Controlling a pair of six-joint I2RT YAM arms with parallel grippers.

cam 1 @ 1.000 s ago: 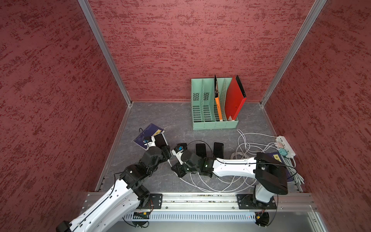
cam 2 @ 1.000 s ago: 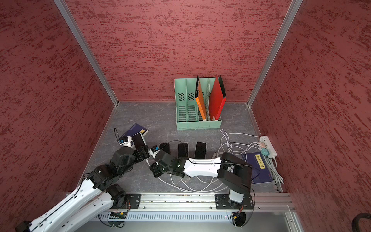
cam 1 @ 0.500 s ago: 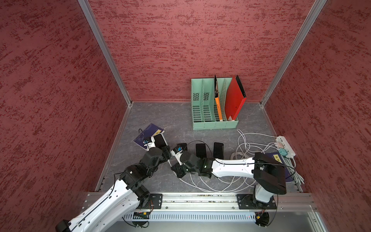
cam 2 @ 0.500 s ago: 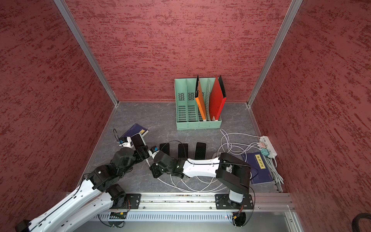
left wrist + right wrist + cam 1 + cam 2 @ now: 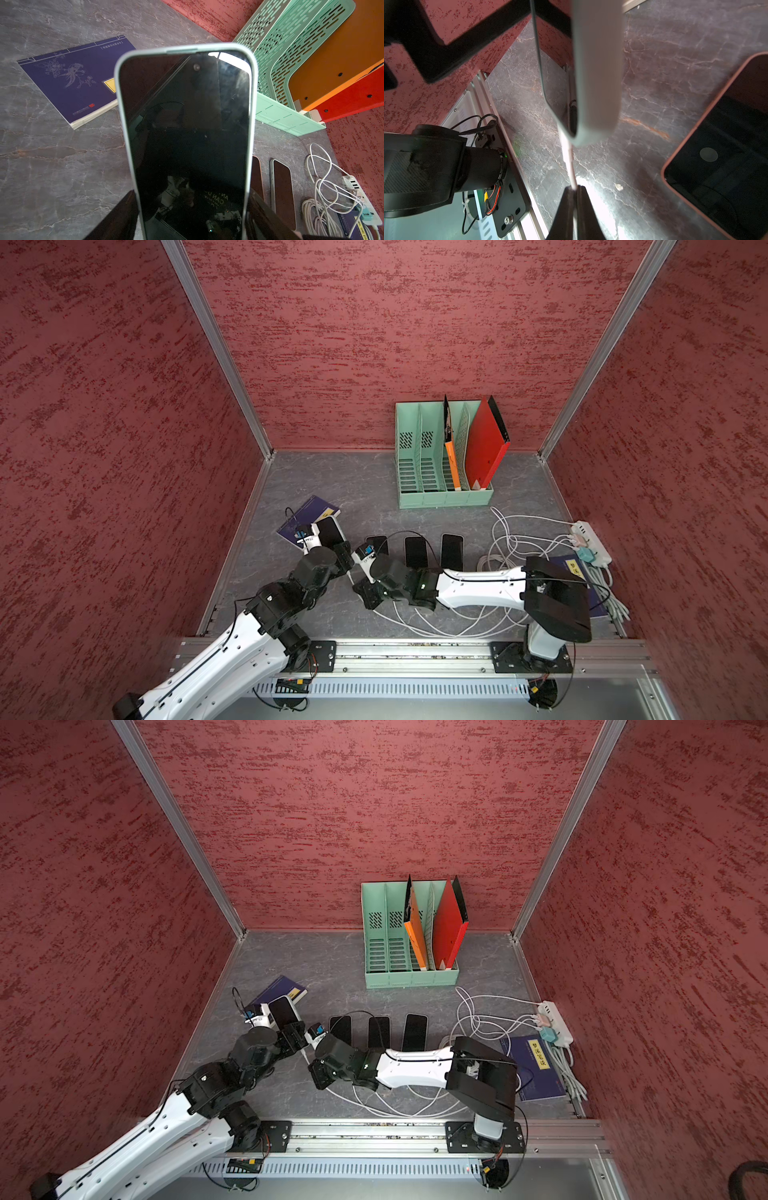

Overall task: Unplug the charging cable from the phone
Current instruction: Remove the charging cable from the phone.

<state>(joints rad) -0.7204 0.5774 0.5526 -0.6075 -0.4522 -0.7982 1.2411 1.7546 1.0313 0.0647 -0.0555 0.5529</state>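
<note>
The phone [image 5: 187, 128], dark-screened in a pale grey-green case, is held off the table with my left gripper [image 5: 191, 218] shut on its long edges; one finger [image 5: 118, 218] shows on each side of the case. In both top views this phone [image 5: 330, 531] [image 5: 282, 1010] sticks out past the left gripper [image 5: 334, 549] toward the back. The white charging cable [image 5: 568, 158] runs from the phone's lower end [image 5: 596, 72] straight into my right gripper [image 5: 574, 188], which is shut on it. In a top view the right gripper [image 5: 353, 574] sits just right of the left one.
Three other phones [image 5: 415, 551] lie flat in a row mid-table. A mint file rack [image 5: 444, 497] with orange and red folders stands at the back. A blue notebook [image 5: 307, 512] lies behind the held phone. Coiled white cables [image 5: 498, 560] and a power strip [image 5: 590, 541] lie right.
My right gripper has pinched fully shut on the cable and its arm has edged slightly left. The left arm and the phone have stayed put.
</note>
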